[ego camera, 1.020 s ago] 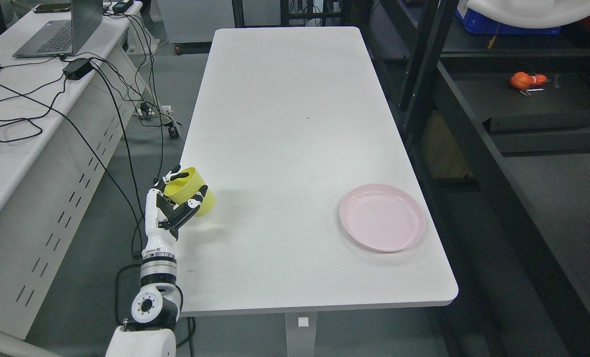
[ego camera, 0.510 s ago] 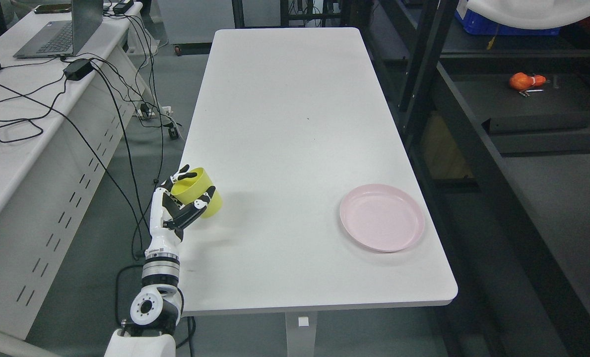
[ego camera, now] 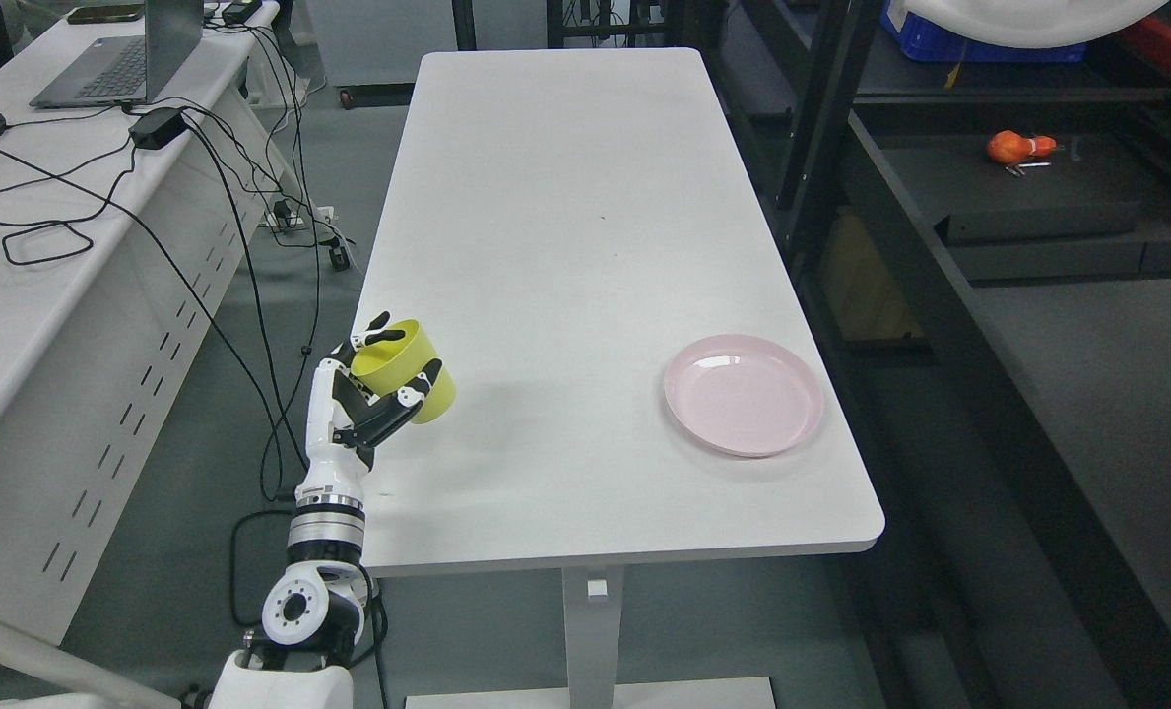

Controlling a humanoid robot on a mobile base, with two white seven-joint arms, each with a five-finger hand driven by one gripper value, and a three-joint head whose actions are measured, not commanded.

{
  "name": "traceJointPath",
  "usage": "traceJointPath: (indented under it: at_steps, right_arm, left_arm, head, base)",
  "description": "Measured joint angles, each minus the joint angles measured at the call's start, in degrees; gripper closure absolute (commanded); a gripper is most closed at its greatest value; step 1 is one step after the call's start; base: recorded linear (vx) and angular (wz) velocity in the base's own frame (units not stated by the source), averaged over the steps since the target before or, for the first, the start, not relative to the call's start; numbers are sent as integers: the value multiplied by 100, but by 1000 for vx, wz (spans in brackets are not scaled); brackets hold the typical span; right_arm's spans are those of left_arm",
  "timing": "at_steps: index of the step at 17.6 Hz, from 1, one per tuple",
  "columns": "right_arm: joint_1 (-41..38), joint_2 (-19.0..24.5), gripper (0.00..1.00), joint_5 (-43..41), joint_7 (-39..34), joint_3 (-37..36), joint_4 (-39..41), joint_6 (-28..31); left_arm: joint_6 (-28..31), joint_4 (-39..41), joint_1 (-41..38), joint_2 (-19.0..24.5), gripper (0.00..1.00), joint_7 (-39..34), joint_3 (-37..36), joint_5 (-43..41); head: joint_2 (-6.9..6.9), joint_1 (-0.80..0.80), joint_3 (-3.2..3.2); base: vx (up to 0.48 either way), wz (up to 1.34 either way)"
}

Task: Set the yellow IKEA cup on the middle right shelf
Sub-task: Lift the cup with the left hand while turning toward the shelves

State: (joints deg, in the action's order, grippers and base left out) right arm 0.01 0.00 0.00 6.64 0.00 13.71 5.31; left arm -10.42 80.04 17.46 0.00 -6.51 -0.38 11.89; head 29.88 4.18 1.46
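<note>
I've got the yellow cup (ego camera: 406,369) wrapped in my left hand (ego camera: 360,399) at the table's (ego camera: 565,246) left edge, the shelf (ego camera: 1038,187) well off right, placing not yet done.

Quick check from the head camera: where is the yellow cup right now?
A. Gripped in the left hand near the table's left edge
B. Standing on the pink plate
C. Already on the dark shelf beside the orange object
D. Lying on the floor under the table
A. The left hand has its fingers wrapped around the tilted yellow cup by the white table's left edge; the pink plate holds nothing.
</note>
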Motion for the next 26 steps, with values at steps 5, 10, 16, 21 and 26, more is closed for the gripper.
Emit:
traceJointPath:
  at_steps: [5,10,16,21,26]
  right_arm:
    - [-2,0,1,0,0,0,0,0]
    - [-2,0,1,0,0,0,0,0]
    - [-1,0,1,0,0,0,1,0]
    - [-1,0,1,0,0,0,0,0]
    - [-1,0,1,0,0,0,0,0]
  left_arm:
    - [3,146,-2,40,98,-14,-374,-217]
    - [-128,241,77,24,98,-14,-684,-826]
    - [-438,333,148,13,98,-3,-931,-1255]
    - [-533,379,251,8,98,-1,-1214,-1352]
    - [-539,401,535,5,98,3,-1637,-1304]
  head:
    - [0,0,0]
    - [0,0,0]
    - [0,0,0]
    - [0,0,0]
    - [0,0,0]
  base:
    - [-230,-227]
    - [-232,-303]
    - [-238,-184]
    - [-211,-433]
    - [-195,-586]
